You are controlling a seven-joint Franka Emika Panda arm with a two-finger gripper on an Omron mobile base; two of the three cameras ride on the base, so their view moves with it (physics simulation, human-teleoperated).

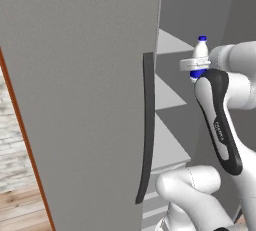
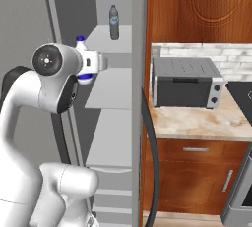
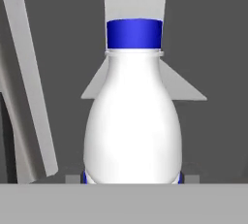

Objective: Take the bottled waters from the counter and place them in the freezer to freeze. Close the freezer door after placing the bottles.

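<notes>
My gripper (image 1: 199, 65) is shut on the white milk bottle (image 1: 201, 49) with the blue cap, holding it upright around its lower body. In the hand view that bottle (image 3: 133, 121) stands close between the gripper's (image 3: 133, 179) fingertips. From the right base view, the held bottle (image 2: 80, 42) and gripper (image 2: 91, 64) hang in front of the open freezer (image 2: 74, 5), near its middle shelves. The grey translucent bottle (image 2: 114, 22) stands upright on an upper freezer shelf (image 2: 106, 42). The freezer door (image 1: 85, 100) stands open on the left, showing its long dark handle (image 1: 147, 125).
Pale shelves (image 1: 167, 95) step down inside the freezer. To the right, a grey toaster oven (image 2: 184, 88) sits on the beige counter (image 2: 197, 123) over wooden cabinets (image 2: 197, 182). The other grey door's edge (image 2: 139, 49) and dark handle (image 2: 151, 157) stand between freezer and counter.
</notes>
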